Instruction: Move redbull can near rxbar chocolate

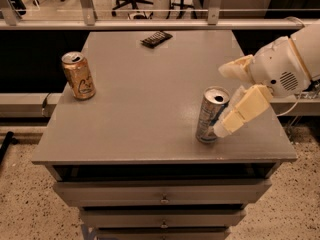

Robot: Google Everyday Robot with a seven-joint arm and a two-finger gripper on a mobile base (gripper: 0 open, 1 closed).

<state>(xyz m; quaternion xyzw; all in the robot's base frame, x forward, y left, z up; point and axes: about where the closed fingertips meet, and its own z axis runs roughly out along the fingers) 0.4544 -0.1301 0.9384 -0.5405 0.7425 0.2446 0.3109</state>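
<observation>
The redbull can [210, 115], slim and silver with blue panels, stands upright near the front right of the grey table [145, 109]. The rxbar chocolate [156, 38], a small flat dark wrapper, lies at the far edge of the table, well apart from the can. My gripper [222, 100] comes in from the right and is open. Its near finger [242, 111] lies against the can's right side and its far finger [235, 68] is behind and to the right of the can's top. The can sits at the mouth of the fingers, not clamped.
A wider orange-gold can [78, 76] stands upright near the table's left edge. The table is a cabinet with drawers [162, 191] below its front edge. A railing [150, 23] runs behind the table, with office chairs beyond it.
</observation>
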